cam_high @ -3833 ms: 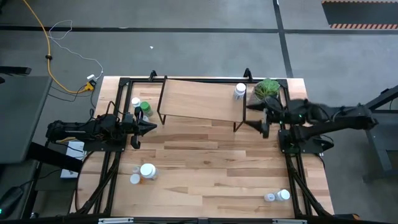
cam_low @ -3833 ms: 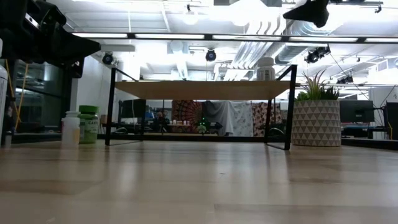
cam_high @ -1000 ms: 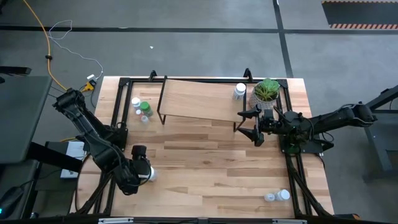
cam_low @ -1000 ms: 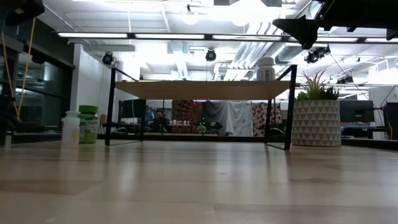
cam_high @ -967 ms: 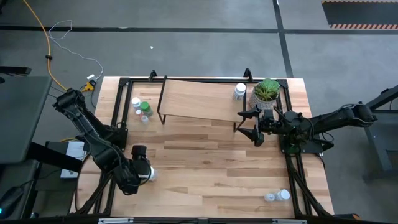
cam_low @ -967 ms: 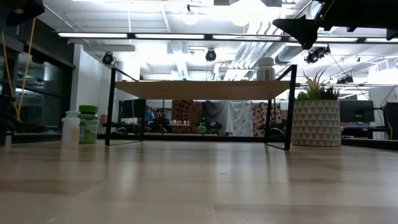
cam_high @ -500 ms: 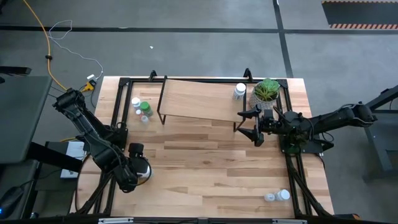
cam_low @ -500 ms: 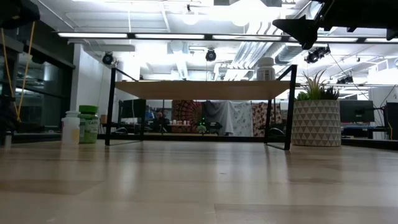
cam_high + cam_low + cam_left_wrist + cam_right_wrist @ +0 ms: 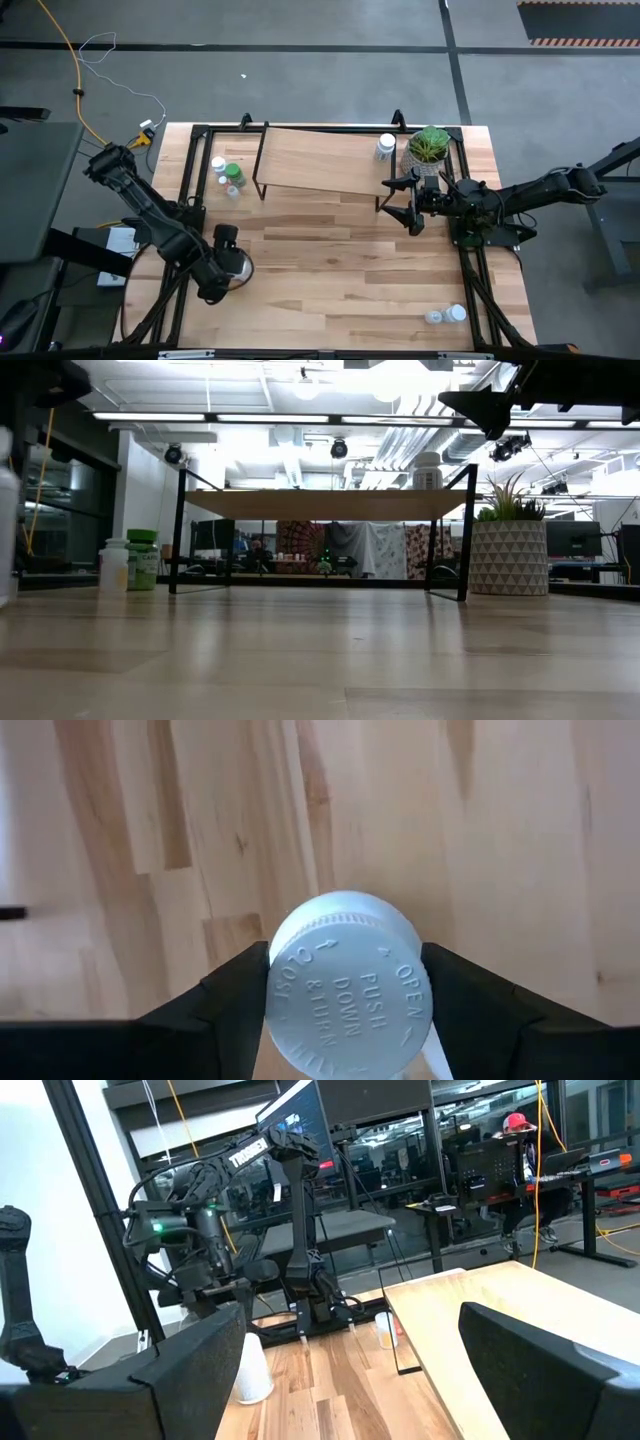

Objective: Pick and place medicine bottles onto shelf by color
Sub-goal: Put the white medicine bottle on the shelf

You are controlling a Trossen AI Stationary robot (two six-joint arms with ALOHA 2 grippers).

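Note:
My left gripper (image 9: 232,266) stands over the table's near left part, shut on a white bottle (image 9: 241,268). The bottle's white cap (image 9: 348,982), marked "push down & turn", faces the left wrist camera. The same bottle shows upright at the low view's left edge (image 9: 6,510). The shelf (image 9: 320,160), a light-wood board on black legs, stands at the far middle. My right gripper (image 9: 408,200) hangs open beside the shelf's right end, with nothing between its fingers (image 9: 190,1370). My left gripper pinches the white bottle between its two fingers, one on each side at the cap's rim (image 9: 275,982). The fingers come from above, pointing down. The bottle stands upright in the hold. Whether its base is on the table, I cannot tell.
One white bottle (image 9: 386,146) stands on the shelf's right end, next to a potted plant (image 9: 430,143). A green-capped bottle (image 9: 233,173) and a white one (image 9: 218,165) stand left of the shelf. Two more bottles (image 9: 445,315) sit at the near right corner.
My left gripper has moved toward the table's near edge and down, and has opened and closed on the white bottle. The bottle shows at the low view's left edge, as it did before. My right gripper has moved down a little and turned.

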